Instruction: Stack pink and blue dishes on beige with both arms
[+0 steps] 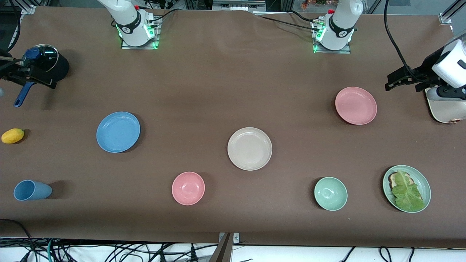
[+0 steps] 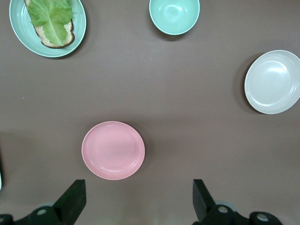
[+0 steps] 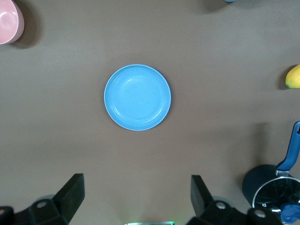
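1. Nearest the front camera, taking the beige plate (image 1: 249, 148) as landmark: a pink bowl (image 1: 188, 188) sits nearer the camera than it, toward the right arm's end; a green bowl (image 1: 330, 193) sits nearer too, toward the left arm's end.
2. Past the green bowl, still toward the left arm's end, a pale green plate (image 1: 423, 183) carries toast under a lettuce leaf (image 1: 406, 192).
3. A blue cup (image 1: 32, 190) lies on its side well apart from the beige plate, at the right arm's end.
4. The beige plate sits mid-table, round, shallow, plain cream, nothing on it.
5. The blue plate (image 1: 118, 131) lies flat toward the right arm's end from the beige plate, slightly farther from the camera, bare, with open cloth between them.
6. A yellow fruit (image 1: 12, 135) lies past the blue plate at that end.
7. The pink plate (image 1: 356, 105) lies farther from the camera than the beige plate, toward the left arm's end, flat and bare.
8. A dark lidded pot (image 1: 46, 64) with a blue handle stands farthest at the right arm's end.
9. The right gripper (image 3: 137, 196) hangs high, fingers spread wide, holding nothing.
10. The left gripper (image 2: 139, 199) hangs high by the pink plate, fingers likewise apart.
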